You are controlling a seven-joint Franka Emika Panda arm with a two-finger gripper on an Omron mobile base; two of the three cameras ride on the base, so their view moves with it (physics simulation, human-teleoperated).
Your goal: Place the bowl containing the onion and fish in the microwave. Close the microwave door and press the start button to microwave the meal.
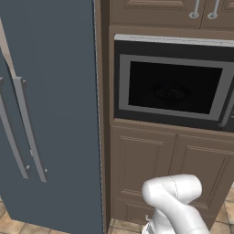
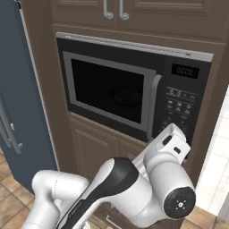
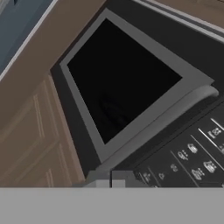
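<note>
With the door (image 2: 109,91) shut, we hover the gripper (image 3: 109,178) near the buttons (image 2: 179,107) to press start; jaw opening unclear.

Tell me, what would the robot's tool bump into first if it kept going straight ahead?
Probably the microwave front: the hand view looks at the closed microwave door, its bar handle and the button panel. Which it meets first is hard to judge.
</note>
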